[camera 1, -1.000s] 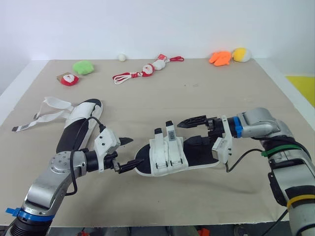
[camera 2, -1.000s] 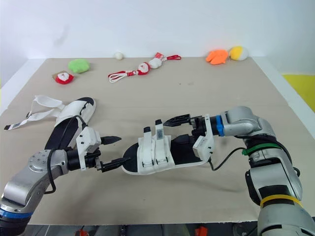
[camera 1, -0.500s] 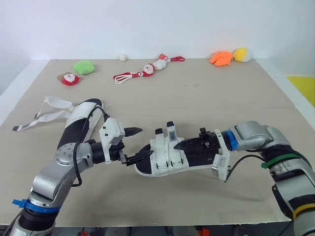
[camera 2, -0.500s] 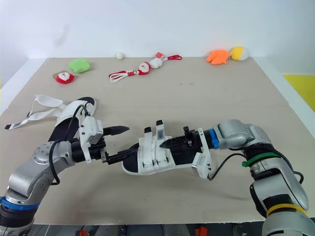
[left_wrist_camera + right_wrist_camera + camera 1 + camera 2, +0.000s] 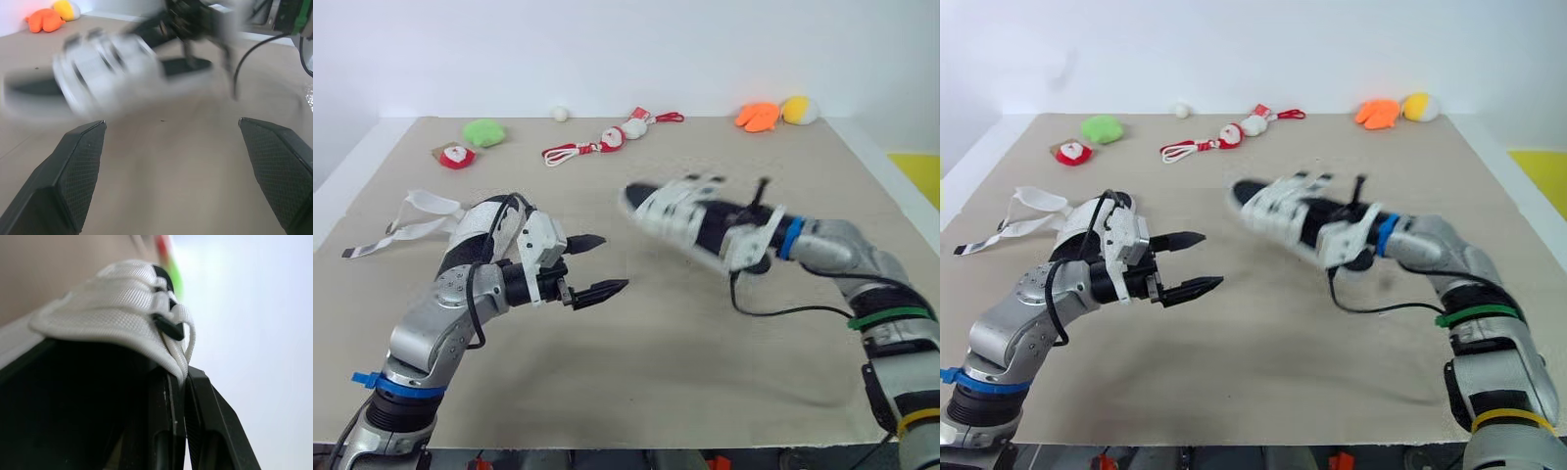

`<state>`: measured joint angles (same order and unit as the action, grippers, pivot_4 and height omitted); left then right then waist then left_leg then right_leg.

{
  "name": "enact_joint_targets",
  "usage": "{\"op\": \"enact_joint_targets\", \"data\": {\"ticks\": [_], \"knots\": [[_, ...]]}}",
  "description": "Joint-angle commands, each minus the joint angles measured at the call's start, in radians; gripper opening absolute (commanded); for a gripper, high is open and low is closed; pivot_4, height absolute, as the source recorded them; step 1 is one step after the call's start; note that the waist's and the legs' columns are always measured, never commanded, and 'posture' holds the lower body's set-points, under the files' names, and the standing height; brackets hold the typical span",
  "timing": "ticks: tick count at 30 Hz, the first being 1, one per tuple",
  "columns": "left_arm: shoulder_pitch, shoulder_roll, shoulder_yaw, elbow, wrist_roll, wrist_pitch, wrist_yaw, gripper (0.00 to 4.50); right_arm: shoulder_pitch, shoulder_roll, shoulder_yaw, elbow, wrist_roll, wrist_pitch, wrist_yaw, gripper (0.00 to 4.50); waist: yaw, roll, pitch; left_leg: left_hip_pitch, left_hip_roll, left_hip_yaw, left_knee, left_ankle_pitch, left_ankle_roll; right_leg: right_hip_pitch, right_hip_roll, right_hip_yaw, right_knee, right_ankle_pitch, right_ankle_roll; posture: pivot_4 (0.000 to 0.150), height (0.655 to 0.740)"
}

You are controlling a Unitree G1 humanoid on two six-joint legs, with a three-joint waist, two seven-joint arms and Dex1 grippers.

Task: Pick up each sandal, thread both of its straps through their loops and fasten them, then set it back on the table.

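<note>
Right gripper pinches the white-strapped sandal, holding it above mid-table; left gripper is spread wide, empty. Sandal looks light, sole stiff, straps floppy: grip the sole edge.

The white-strapped sandal is aloft, tilted; the other sandal lies at left, straps undone.

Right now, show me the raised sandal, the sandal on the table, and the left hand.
raised sandal (image 5: 680,208), left eye view, on its white straps.
sandal on the table (image 5: 470,231), left eye view, on its white upper.
left hand (image 5: 615,261), left eye view, between its fingertips.
</note>
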<state>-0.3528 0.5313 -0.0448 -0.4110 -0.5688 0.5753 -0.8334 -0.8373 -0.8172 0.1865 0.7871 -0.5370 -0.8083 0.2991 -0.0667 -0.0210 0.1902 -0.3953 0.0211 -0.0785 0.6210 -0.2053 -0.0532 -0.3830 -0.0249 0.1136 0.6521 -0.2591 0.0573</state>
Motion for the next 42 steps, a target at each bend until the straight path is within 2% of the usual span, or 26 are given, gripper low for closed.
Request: {"op": "enact_joint_targets", "data": {"ticks": [1,6,9,11,12,19,23,26,29,34,38,42], "knots": [[-0.023,0.006,-0.018,0.001,0.026,-0.018,0.001,4.5,-0.038,-0.074,-0.059,0.054,-0.044,0.291,-0.102,0.03,0.002,0.0,0.0,0.0,0.0,0.0,0.0,0.0,0.0,0.0,0.0,0.0,0.0,0.0,0.0,0.15,0.74],[-0.023,0.002,-0.038,0.015,0.058,-0.035,0.003,4.5,-0.027,-0.113,-0.048,0.087,-0.057,0.52,-0.14,0.03,0.001,0.001,0.0,-0.008,-0.001,0.0,0.0,0.0,0.0,-0.009,-0.001,0.0,0.0,0.0,0.0,0.15,0.74],[-0.028,-0.004,-0.042,0.029,0.083,-0.05,0.011,4.5,0.011,-0.121,-0.033,0.052,-0.046,0.601,-0.084,0.03,-0.012,0.002,0.0,-0.009,0.0,0.0,-0.001,0.0,0.0,-0.01,0.0,0.0,0.0,0.0,0.0,0.15,0.74],[-0.03,0.003,-0.051,0.049,0.134,-0.087,0.024,4.5,0.042,-0.123,-0.058,-0.004,0.006,0.622,-0.028,0.85,-0.013,0.002,0.0,-0.009,0.0,0.0,-0.001,0.0,0.0,-0.01,0.0,0.0,0.001,0.0,0.0,0.15,0.74],[-0.028,0.005,-0.052,0.056,0.15,-0.099,0.028,4.5,0.054,-0.125,-0.073,-0.033,0.038,0.628,0.007,1.03,-0.013,0.002,0.0,-0.009,0.0,0.0,-0.001,0.0,0.0,-0.01,0.0,0.0,0.001,0.0,0.0,0.15,0.74],[-0.008,0.014,-0.026,0.072,0.213,-0.15,0.059,4.5,0.067,-0.193,-0.163,-0.138,0.244,0.717,0.317,4.46,-0.01,0.005,0.001,-0.009,0.0,0.001,0.003,0.001,0.0,-0.008,0.0,0.001,0.001,0.002,0.004,0.15,0.74],[0.013,0.035,0.023,0.065,0.234,-0.169,0.084,4.5,0.119,-0.236,-0.211,-0.198,0.431,0.746,0.618,4.46,-0.009,0.005,0.001,-0.009,-0.001,0.001,0.005,0.001,0.0,-0.007,0.0,0.001,0.001,0.003,0.005,0.15,0.74],[0.028,0.068,0.046,0.08,0.276,-0.211,0.097,4.5,0.143,-0.269,-0.235,-0.243,0.519,0.803,0.766,4.46,-0.009,0.005,0.001,-0.009,0.0,0.0,0.005,0.001,0.0,-0.007,0.0,0.0,0.001,0.003,0.005,0.15,0.74],[0.031,0.106,0.086,0.104,0.365,-0.296,0.153,4.5,0.101,-0.276,-0.292,-0.31,0.695,1.007,0.939,4.46,-0.011,0.006,0.001,-0.009,0.0,0.001,0.006,0.001,0.0,-0.007,0.0,0.001,0.001,0.003,0.005,0.15,0.74],[0.061,0.206,0.14,0.13,0.57,-0.422,0.267,4.5,0.057,-0.23,-0.356,-0.558,1.003,1.425,1.048,4.46,-0.013,0.007,0.003,-0.008,0.001,0.001,0.007,0.002,0.001,-0.007,0.001,0.0,0.001,0.006,0.005,0.15,0.74],[0.138,0.291,0.199,0.121,0.698,-0.462,0.327,4.5,0.035,-0.176,-0.379,-0.688,1.142,1.555,1.037,4.46,-0.011,0.007,0.003,-0.009,0.003,0.0,0.006,0.002,0.001,-0.007,0.003,-0.001,0.001,0.005,0.006,0.15,0.74],[0.202,0.312,0.226,0.152,0.799,-0.511,0.403,4.5,-0.026,-0.072,-0.354,-0.812,1.24,1.636,0.981,4.46,-0.01,0.008,0.003,-0.01,0.003,0.002,0.006,0.002,0.001,-0.01,0.001,-0.001,0.001,0.004,0.007,0.15,0.74]]}}
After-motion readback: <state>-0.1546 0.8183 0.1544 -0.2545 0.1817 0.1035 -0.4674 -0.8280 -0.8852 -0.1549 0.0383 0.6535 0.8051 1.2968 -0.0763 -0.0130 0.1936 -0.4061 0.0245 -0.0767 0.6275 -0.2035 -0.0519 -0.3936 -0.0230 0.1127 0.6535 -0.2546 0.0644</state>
